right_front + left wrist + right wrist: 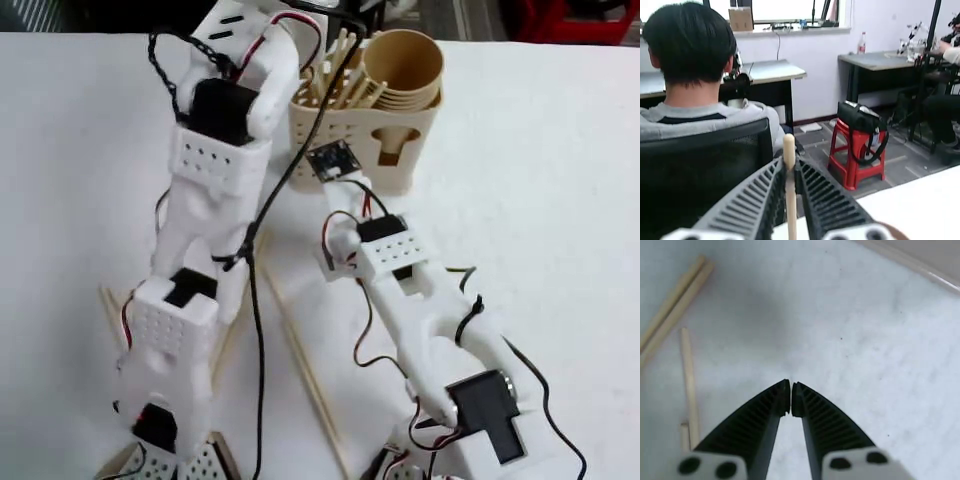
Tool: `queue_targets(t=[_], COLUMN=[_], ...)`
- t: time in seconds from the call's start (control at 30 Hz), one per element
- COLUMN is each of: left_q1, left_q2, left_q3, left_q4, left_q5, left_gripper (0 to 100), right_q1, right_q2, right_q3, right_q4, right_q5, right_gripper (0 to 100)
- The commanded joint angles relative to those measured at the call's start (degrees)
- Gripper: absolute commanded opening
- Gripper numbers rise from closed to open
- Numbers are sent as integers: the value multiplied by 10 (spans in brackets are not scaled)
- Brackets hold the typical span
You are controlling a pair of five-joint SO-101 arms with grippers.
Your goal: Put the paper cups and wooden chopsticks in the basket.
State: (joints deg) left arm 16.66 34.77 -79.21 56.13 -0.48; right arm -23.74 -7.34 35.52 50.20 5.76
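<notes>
A beige basket stands at the back of the table, holding stacked paper cups and several wooden chopsticks. More chopsticks lie on the table: a long one between the arms and another by the left arm's base. My left gripper is raised beside the basket and shut on one upright wooden chopstick. Just above the white table, my right gripper is shut with nothing in it. Loose chopsticks lie off to one side of it.
The left arm rises tall right next to the basket, and black cables hang between the two arms. The right arm sits low in front of the basket. White table lies open to the right.
</notes>
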Motion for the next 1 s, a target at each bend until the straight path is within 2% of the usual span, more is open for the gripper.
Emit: queue_targets(t=[0.0, 0.1, 0.17, 0.3, 0.53, 0.97], left_q1=[0, 0, -5, -6, -44, -196], left_q2=[-9, -8, -8, -10, -95, -210], left_q3=[-10, -47, -85, -171, -162, -137], left_q4=[65, 137, 185, 287, 447, 466], left_q5=[4, 3, 2, -48, -60, -60], left_gripper=[122, 188, 189, 188, 188, 187], right_q1=[5, 5, 5, 6, 6, 6], right_q2=[-20, -20, -19, -19, -19, -19], right_q3=[-7, -7, -7, -6, -5, -4], right_q4=[-5, -5, -5, -6, -6, -6], right_q5=[4, 4, 4, 4, 4, 4], right_gripper=[19, 19, 19, 19, 19, 19])
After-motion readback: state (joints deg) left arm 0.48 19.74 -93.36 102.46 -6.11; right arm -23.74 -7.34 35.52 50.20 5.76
